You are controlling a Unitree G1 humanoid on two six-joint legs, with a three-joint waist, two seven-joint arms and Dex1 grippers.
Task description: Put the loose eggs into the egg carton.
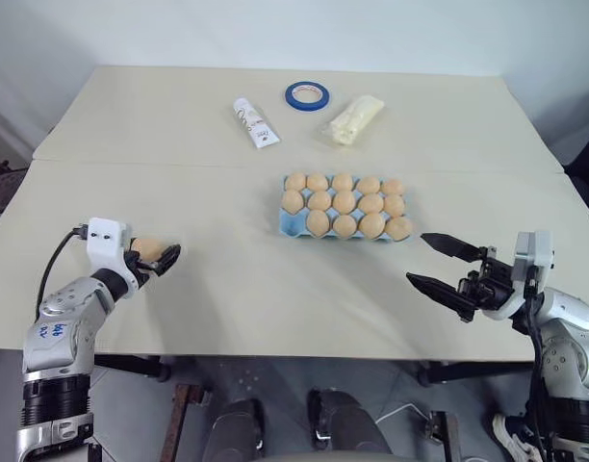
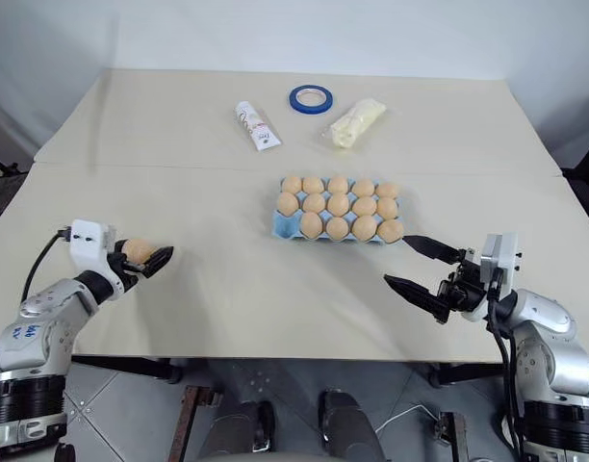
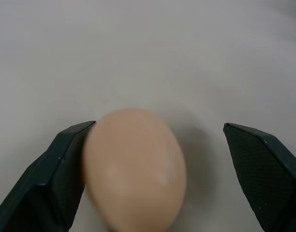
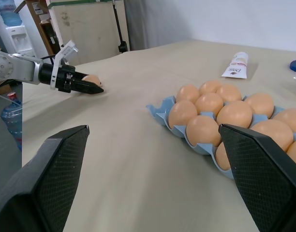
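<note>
The egg carton point(image 1: 286, 224) is sitting mid-table, holding fourteen eggs, one corner cup vacant. The left gripper point(image 1: 158, 257), released, is straddling the loose egg point(image 3: 134, 169). The right gripper point(image 1: 445, 265) is hanging released, grasping nothing.

Your egg carton point(image 1: 287, 223) sits mid-table, nearly full. One loose egg point(image 1: 150, 249) lies far to its left. Tape ring point(image 1: 306, 94) lies behind

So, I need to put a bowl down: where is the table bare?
Bare: the wide stretch between the tan egg at the left gripper and the light blue moulded egg carton. Crowded: the far side, with the white tube, blue tape ring and clear bag.
</note>
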